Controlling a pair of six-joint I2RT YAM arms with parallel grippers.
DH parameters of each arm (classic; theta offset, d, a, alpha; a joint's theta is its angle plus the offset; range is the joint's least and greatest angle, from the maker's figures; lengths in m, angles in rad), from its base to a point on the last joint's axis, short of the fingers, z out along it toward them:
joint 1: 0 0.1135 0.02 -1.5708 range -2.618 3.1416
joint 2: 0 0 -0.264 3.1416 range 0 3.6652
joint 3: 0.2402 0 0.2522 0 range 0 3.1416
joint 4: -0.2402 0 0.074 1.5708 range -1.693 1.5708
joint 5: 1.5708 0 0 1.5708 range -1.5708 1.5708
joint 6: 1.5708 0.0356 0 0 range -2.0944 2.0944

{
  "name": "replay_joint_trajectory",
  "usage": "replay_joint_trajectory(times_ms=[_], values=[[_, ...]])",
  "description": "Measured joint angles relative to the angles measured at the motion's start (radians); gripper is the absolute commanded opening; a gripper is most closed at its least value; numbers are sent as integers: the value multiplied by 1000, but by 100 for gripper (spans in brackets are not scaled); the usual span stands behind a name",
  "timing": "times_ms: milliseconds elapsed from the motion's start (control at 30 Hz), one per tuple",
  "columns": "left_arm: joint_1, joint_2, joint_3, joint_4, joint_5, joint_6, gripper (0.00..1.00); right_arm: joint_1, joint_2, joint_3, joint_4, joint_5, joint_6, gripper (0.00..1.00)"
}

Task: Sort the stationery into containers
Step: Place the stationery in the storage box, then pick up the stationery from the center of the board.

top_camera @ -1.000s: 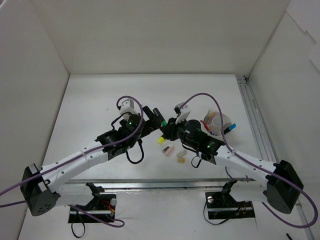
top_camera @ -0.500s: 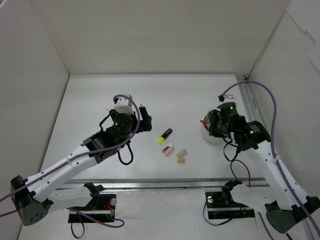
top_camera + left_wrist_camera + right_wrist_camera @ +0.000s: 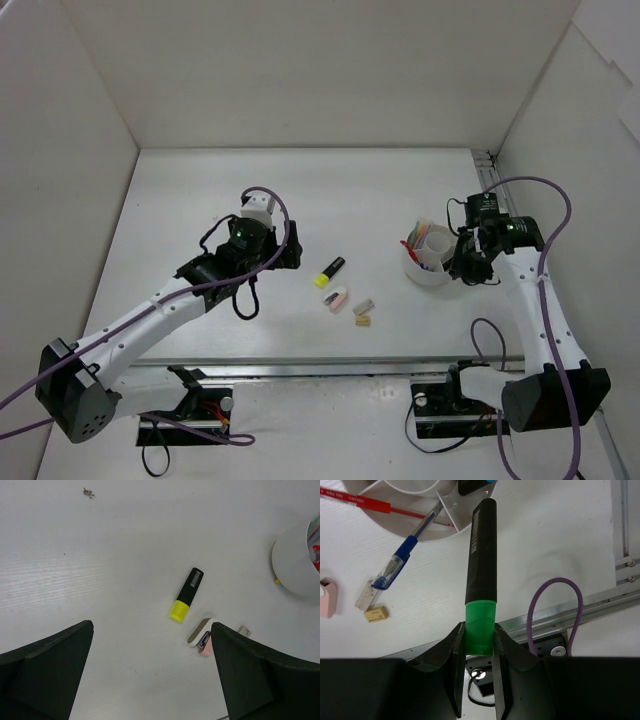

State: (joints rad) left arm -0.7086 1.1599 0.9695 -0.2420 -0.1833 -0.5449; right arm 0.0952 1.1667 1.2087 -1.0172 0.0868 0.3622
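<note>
Swung right of the white round plastic tub (image 3: 432, 270), right gripper (image 3: 479, 645) clamps a black green-ended highlighter (image 3: 482, 555) by its cap, likely stiff and light; left gripper (image 3: 151, 627) gapes.

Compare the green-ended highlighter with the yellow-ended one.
Colour: the green-ended highlighter has a green end, the yellow-ended highlighter a yellow one. State: the green-ended one is clamped in the right gripper; the yellow-ended one lies loose on the table. Place: the green-ended one points at the white tub; the yellow-ended one lies apart from it. Both have black barrels.
</note>
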Motion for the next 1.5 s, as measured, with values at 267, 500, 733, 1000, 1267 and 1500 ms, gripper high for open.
replay_joint_trajectory(times_ms=[267, 500, 733, 1000, 1267, 1500], values=[[32, 22, -30, -7, 90, 24, 100, -127, 162, 3, 88, -145, -32, 0], [80, 23, -35, -8, 125, 36, 100, -156, 219, 3, 115, -233, -48, 0], [109, 68, -35, -9, 173, 42, 100, -195, 282, 3, 124, -272, -53, 15], [114, 100, -31, -18, 241, 53, 100, -227, 354, 44, 152, -279, -55, 59], [114, 133, 4, -23, 297, 85, 100, -227, 327, 72, 168, -288, -70, 98], [69, 237, 64, -58, 337, 144, 100, -208, 126, 75, 183, -297, -85, 98]])
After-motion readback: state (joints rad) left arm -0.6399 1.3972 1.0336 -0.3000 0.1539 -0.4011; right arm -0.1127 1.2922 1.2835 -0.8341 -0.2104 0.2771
